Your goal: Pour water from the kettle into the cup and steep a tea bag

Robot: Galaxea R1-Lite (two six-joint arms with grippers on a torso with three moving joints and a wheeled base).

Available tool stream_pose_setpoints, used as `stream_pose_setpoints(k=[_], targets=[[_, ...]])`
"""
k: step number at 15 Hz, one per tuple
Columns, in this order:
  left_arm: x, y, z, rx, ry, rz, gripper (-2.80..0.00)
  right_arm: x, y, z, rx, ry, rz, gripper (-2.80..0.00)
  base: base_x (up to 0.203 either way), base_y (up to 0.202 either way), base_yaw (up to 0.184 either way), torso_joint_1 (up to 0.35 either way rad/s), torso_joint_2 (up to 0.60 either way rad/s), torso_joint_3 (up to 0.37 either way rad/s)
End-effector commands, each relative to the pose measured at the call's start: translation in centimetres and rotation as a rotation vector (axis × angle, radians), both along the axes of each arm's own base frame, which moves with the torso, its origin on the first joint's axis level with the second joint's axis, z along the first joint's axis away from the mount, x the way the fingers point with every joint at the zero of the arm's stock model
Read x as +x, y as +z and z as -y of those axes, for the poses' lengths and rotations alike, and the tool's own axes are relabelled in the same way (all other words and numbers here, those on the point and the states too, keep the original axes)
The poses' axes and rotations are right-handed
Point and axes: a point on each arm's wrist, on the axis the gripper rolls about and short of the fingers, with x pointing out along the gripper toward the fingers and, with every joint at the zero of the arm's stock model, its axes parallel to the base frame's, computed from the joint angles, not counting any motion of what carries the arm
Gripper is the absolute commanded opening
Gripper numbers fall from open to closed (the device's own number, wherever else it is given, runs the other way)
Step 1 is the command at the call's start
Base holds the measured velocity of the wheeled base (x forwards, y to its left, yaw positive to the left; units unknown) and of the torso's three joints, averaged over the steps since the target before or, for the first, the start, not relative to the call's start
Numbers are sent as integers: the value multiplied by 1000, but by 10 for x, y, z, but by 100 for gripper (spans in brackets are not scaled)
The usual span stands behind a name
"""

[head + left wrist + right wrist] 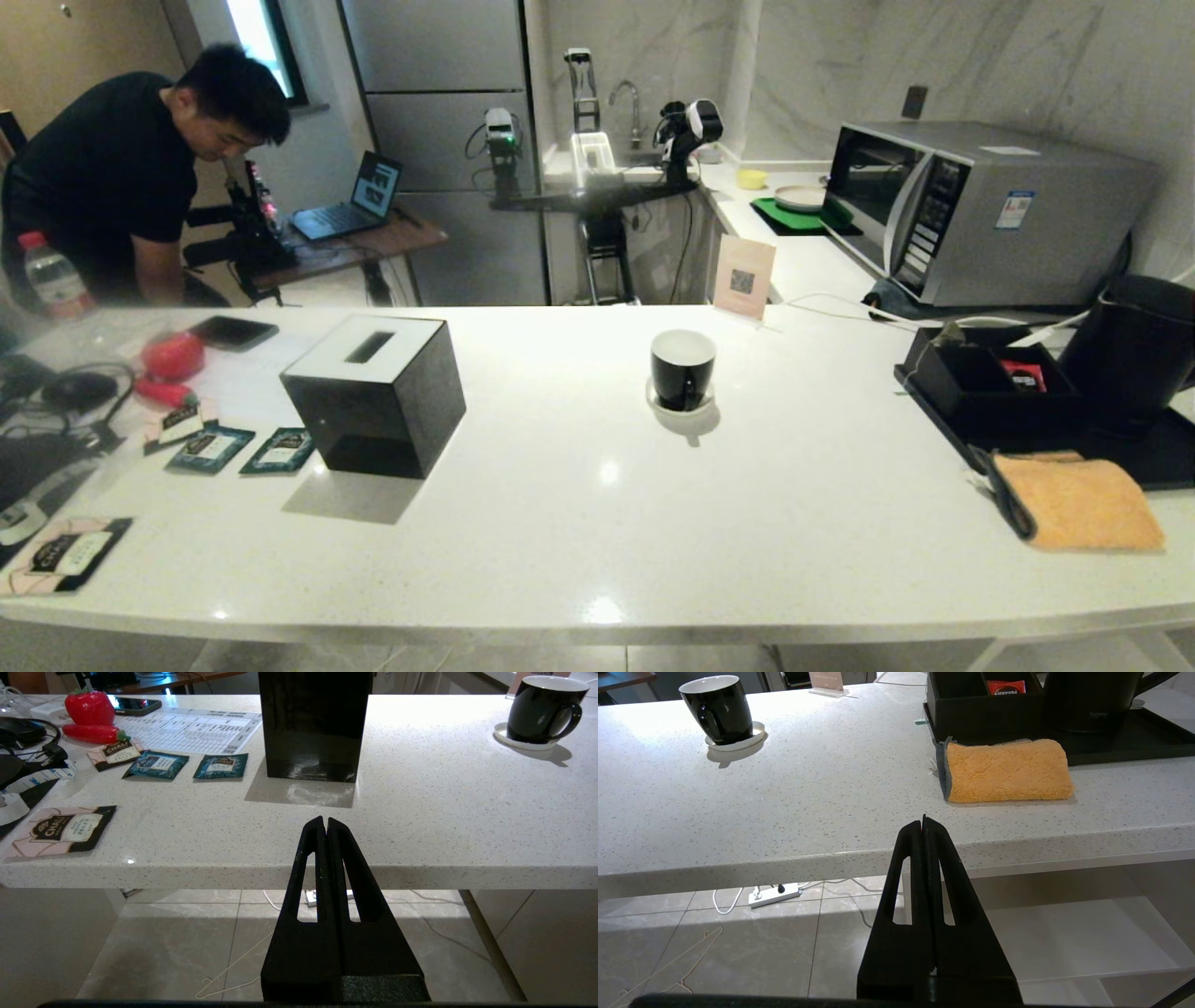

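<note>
One cup [682,368], one kettle [1133,353], two teal sachets [210,449].

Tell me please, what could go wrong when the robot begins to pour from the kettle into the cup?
1. The kettle stands on a black tray at the far right, well apart from the cup, so carrying it across may spill water.
2. The orange cloth lies in front of the tray and could snag the right claw.
3. The cup is small and sits on a loose saucer; a bump might tip it.
</note>
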Motion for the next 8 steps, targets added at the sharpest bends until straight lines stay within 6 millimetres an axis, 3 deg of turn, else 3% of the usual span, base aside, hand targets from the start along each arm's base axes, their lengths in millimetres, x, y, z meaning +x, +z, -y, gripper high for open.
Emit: stream_pose_setpoints(k=[1, 8], targets=[[0, 0, 0, -2, 0, 1, -280, 0, 0, 0, 0, -1, 1, -280, 0, 0, 0, 0, 0, 0], [0, 0, 0, -2, 0, 1, -280, 0, 0, 0, -1, 1, 1, -280, 0, 0, 0, 0, 0, 0]])
